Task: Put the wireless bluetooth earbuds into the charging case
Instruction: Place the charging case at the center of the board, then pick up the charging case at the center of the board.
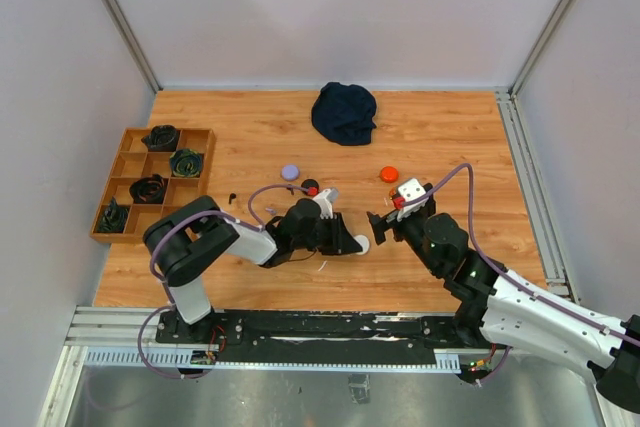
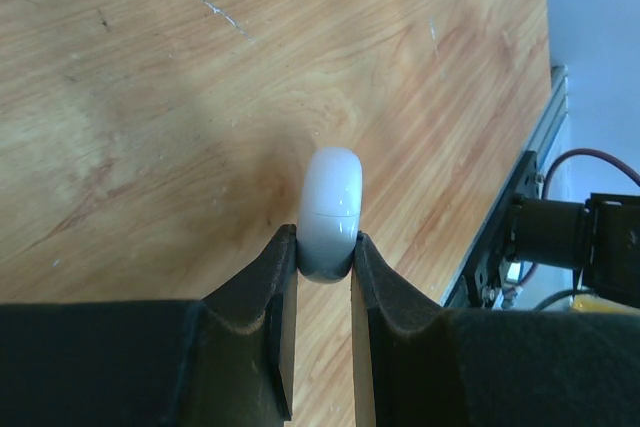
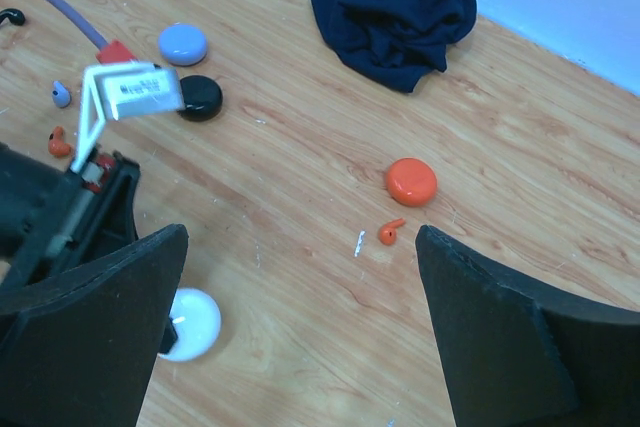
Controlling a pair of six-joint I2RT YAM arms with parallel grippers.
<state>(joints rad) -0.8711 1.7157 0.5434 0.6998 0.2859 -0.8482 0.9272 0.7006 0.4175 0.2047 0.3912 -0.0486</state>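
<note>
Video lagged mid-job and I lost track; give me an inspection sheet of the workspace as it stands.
Surface: wood-grain tabletop, lightly scratched.
Job's things: white round plastic case gripped edge-on; orange round case, orange earbud beside it; lilac round case, black round case; three more loose earbuds.
Clutter: crumpled navy cloth; wooden divided tray holding dark coiled items.
Grippers: left gripper shut on the white case; right gripper open, empty.
Cables: purple cables along both arms.
Surroundings: grey walls, aluminium rail.

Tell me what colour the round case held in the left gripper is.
White; the round case shows best in the left wrist view.
</note>
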